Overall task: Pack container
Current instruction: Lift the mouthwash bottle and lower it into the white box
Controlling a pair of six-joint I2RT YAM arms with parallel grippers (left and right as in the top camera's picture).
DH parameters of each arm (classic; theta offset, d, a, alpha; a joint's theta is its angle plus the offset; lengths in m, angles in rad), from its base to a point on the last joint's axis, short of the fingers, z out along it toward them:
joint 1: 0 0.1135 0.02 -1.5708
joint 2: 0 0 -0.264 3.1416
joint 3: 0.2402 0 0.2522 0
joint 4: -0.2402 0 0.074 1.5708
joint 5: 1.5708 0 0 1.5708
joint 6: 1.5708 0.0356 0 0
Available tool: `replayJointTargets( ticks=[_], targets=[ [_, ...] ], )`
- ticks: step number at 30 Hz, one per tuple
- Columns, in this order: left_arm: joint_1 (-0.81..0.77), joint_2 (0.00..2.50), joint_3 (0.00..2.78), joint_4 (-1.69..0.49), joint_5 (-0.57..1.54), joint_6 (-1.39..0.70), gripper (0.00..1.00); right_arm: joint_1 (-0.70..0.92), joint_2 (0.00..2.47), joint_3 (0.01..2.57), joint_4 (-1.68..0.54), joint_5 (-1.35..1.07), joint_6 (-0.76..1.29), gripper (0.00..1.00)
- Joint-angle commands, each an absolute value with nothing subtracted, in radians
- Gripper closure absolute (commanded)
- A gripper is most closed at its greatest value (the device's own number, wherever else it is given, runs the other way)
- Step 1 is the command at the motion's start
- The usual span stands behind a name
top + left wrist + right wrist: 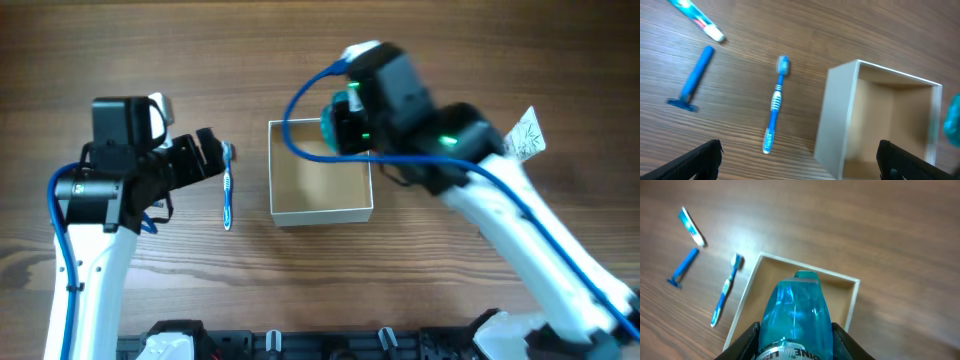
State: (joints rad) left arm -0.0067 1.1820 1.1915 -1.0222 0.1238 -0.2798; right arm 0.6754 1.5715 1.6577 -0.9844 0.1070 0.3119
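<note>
Right end effector (795,342) — tight around teal bottle (797,305) over container (837,282)

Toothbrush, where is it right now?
In the overhead view, the blue toothbrush lies flat on the table just left of the container. The left wrist view shows a blue razor on its far side.

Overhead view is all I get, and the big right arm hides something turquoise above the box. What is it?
Observer: A clear blue bottle, clamped in the right gripper and held over the container.
Operator: Is the toothbrush the only thing lying loose?
Observer: No. A blue razor lies beside the toothbrush, on the side away from the container.
Operator: Anything more?
Observer: A small tube with a white cap, just beyond the razor.
</note>
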Motion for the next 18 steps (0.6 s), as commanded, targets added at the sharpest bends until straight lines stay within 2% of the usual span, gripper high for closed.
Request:
replayJointTargets(
  ticks=[1,6,18],
  targets=[
    [0.051,1.19,1.211,-1.034,0.045,-0.176,0.0,0.699,1.665,1.676,-0.954,0.138,0.375,0.96],
    [0.062,1.206,1.211,-1.049,-0.064,-0.156,0.0,0.71,1.758,1.676,-0.91,0.134,0.403,0.96],
    [0.062,1.24,1.211,-1.049,-0.065,-0.157,0.0,0.726,1.892,1.676,-0.823,0.124,0.502,0.96]
  ],
)
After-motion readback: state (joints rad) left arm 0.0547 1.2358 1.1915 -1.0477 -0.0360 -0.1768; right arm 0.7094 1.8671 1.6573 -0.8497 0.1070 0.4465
